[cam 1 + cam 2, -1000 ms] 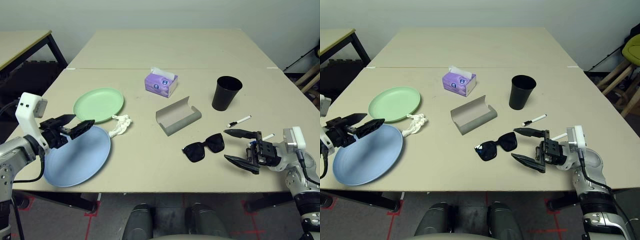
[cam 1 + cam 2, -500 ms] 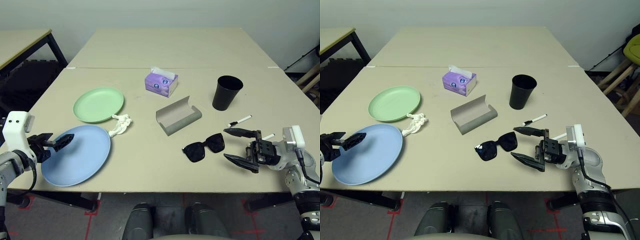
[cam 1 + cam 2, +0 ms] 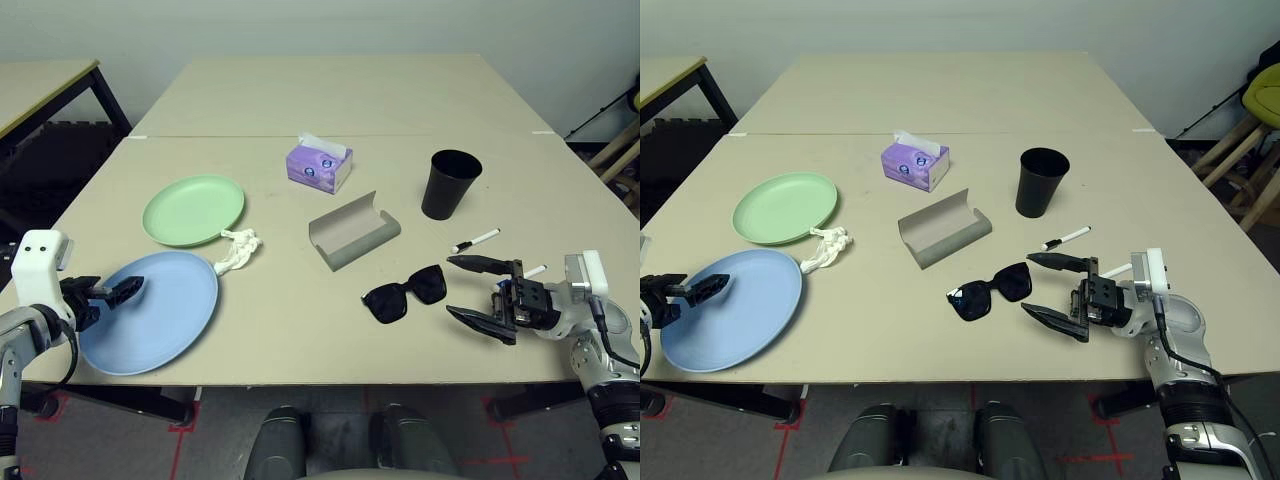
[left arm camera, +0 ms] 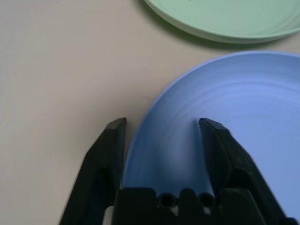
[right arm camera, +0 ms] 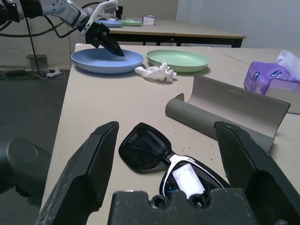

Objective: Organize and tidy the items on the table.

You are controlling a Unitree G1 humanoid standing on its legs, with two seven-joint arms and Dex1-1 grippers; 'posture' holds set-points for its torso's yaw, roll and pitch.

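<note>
No legible writing seen. Left end effector (image 3: 118, 292) lowered to round blue plastic plate (image 3: 160, 318) rim at lower left, jaws narrowed astride it; right end effector (image 3: 478, 296) kept wide open, empty.

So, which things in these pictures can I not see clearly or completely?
- Second pen: in the left eye view only its tip shows; the right gripper covers the rest.
- Blue plate: in the left wrist view the picture's edges cut it off.
- Tissue box: print too small to read.
</note>
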